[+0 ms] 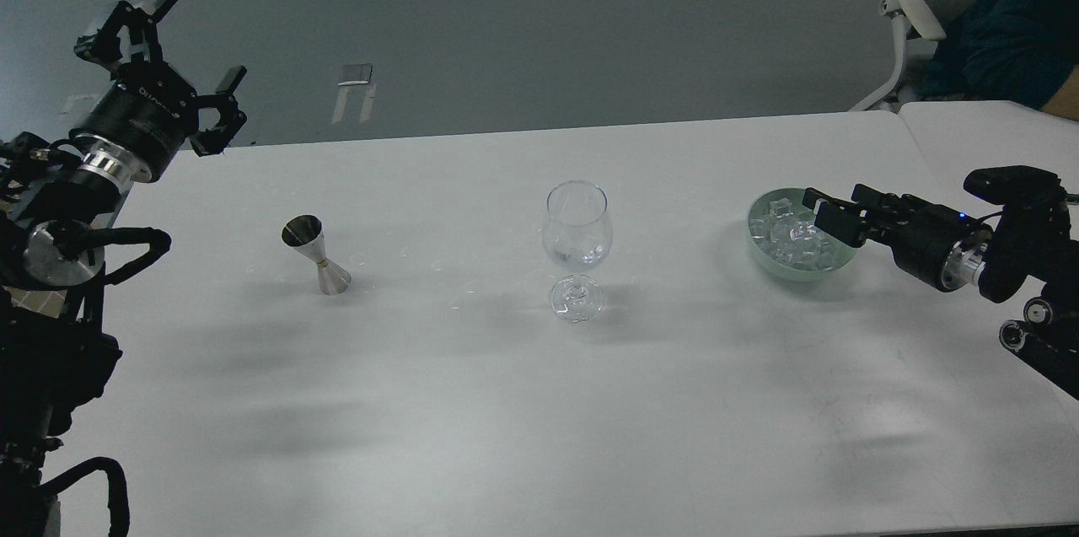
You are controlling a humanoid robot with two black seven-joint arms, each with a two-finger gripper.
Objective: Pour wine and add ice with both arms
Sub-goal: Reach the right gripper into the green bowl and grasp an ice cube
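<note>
A clear stemmed glass (577, 227) stands upright at the table's middle, with a little clear wine (577, 256) at the bottom of its bowl. A steel jigger (317, 256) stands to its left. A pale green bowl (763, 261) at the right holds several ice cubes (786, 238). My left gripper (169, 56) is open and empty, raised over the table's far left corner, well away from the jigger. My right gripper (826, 211) points left at the bowl's right rim, over the ice. Its fingers are seen side-on, so their gap does not show.
The white table (506, 402) carries small drops (459, 294) between jigger and glass. A second white table (986, 128) adjoins at the far right. Behind it are a white chair (915, 10) and a seated person in teal (1003, 40).
</note>
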